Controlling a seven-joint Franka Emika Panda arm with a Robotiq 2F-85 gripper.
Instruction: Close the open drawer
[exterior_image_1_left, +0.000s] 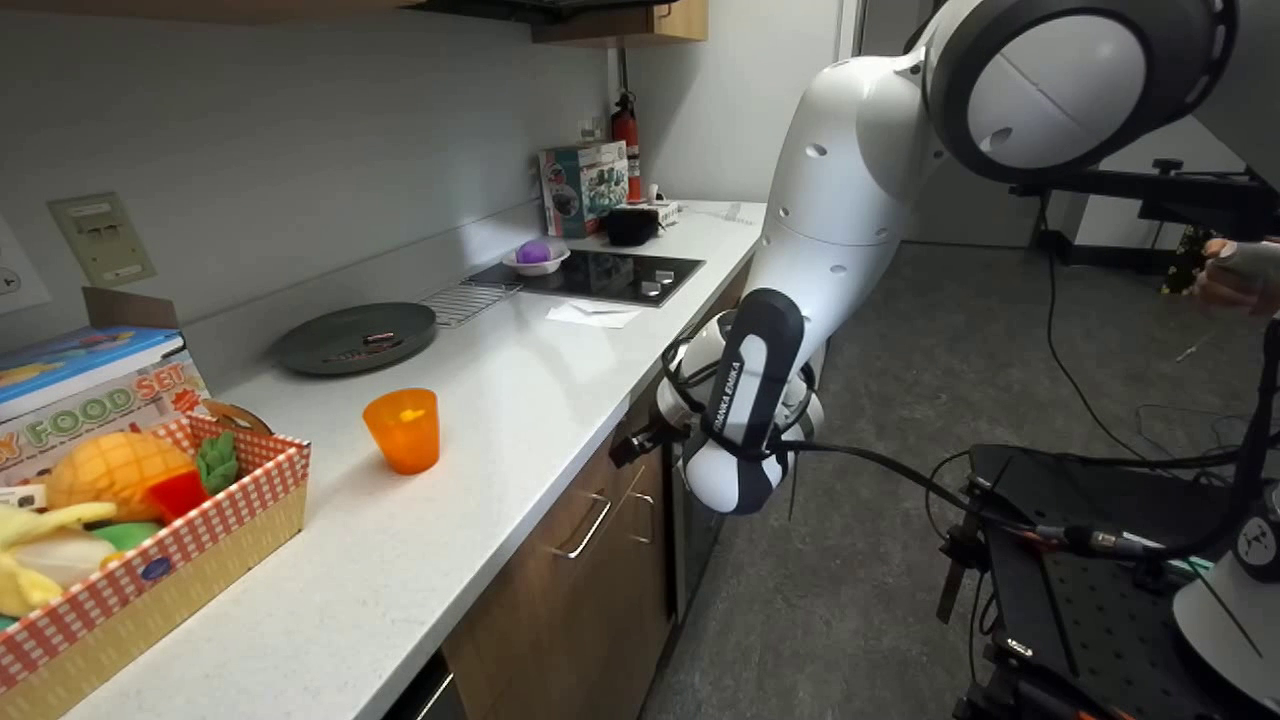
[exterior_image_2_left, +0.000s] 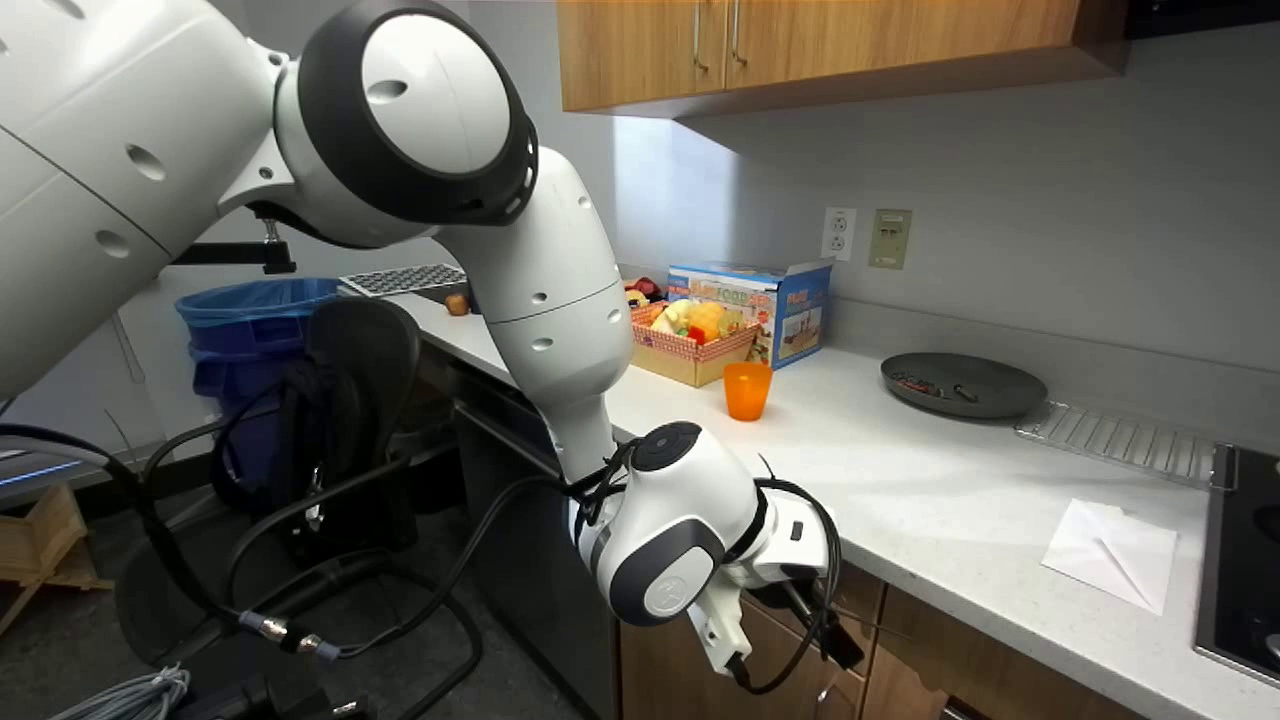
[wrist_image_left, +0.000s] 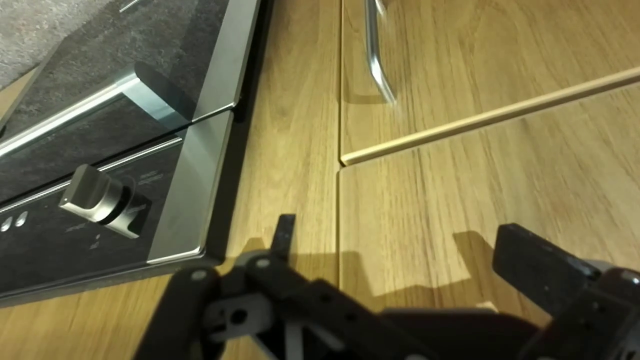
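The closing looks finished, or very nearly so. The drawer sits beneath the edge of the tabletop, towards seven o'clock in an exterior view, and none of its inside shows in any view. In the wrist view its front spreads at three o'clock, and the panel looks level with the cabinet frame on its nine o'clock side, a thin dark seam between them. I cannot rule out a last sliver of gap, since the arm hides part of the front in an exterior view.

The jaws are spread wide and hold nothing; one side lies over the frame at seven o'clock in the wrist view, the other over the drawer front at four. Their shadows fall beside them, suggesting they are near the panel, not touching it, but I cannot be certain. What is left, as I judge it, is a final push at most, then drawing the arm away.

"FRANKA EMIKA" reads plainly on the arm, just off centre towards four o'clock in an exterior view. The toy box at nine o'clock there shows "FOOD SET" after a lone "Y", the rest cut off by the edge. Print on the carton near twelve, and on the oven panel near nine in the wrist view, is too small or blurred to read.
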